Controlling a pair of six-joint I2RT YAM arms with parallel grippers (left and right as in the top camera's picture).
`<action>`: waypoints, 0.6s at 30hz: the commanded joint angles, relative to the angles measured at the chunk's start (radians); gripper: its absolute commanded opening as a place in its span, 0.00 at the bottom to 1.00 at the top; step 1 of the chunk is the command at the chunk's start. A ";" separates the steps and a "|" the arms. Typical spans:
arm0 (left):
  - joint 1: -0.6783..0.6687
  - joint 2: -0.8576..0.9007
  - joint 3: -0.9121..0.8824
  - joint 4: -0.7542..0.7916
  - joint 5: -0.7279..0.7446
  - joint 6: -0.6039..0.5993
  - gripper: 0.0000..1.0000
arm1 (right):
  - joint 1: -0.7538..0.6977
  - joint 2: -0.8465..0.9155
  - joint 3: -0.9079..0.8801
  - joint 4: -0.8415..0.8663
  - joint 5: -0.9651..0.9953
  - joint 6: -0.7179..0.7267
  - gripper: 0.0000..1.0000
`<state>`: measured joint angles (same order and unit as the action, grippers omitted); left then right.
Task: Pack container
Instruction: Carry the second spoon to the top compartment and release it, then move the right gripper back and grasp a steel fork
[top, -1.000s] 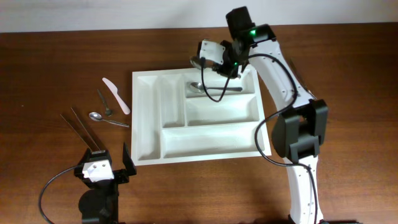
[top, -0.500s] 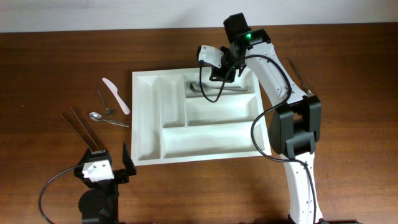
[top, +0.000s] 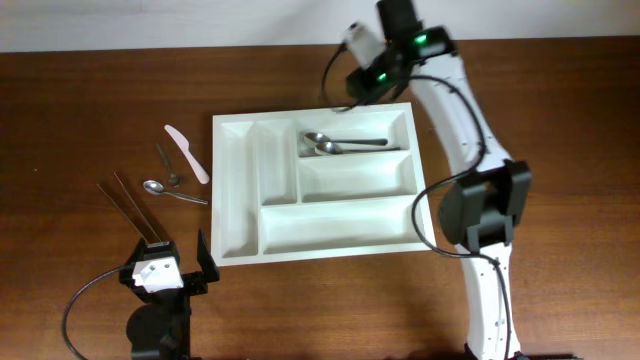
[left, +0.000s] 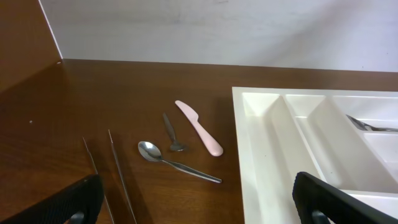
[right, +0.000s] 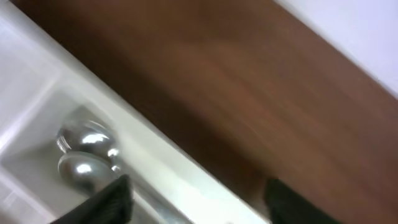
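Observation:
The white container lies mid-table, its long compartments toward the right. Two metal spoons lie side by side in its far long compartment, and their bowls show in the right wrist view. My right gripper hovers over the container's far rim. Its fingers are apart with nothing between them. My left gripper sits near the front edge, left of the container. It is wide open and empty, and its fingertips frame bare wood and the container's corner.
Left of the container lie a pink plastic knife, a small dark spoon, a metal spoon and two thin chopsticks. The left wrist view shows them too: knife, spoon, chopsticks. A pale wall runs behind the table.
My right gripper came down over the far compartment, opened and let go of a spoon beside the one lying there. It then lifted back toward the far rim. The left arm stayed still.

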<state>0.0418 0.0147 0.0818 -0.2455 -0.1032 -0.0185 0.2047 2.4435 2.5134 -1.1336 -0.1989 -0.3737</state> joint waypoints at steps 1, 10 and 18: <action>0.007 -0.010 -0.006 0.003 0.013 0.015 0.99 | -0.101 -0.003 0.063 -0.072 0.084 0.129 0.76; 0.007 -0.010 -0.006 0.003 0.013 0.015 0.99 | -0.336 0.000 0.014 -0.276 0.088 0.117 0.70; 0.007 -0.010 -0.006 0.003 0.013 0.015 0.99 | -0.389 0.000 -0.143 -0.215 0.084 0.056 0.68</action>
<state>0.0418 0.0147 0.0818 -0.2455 -0.1032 -0.0185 -0.1982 2.4435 2.4275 -1.3720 -0.1158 -0.2893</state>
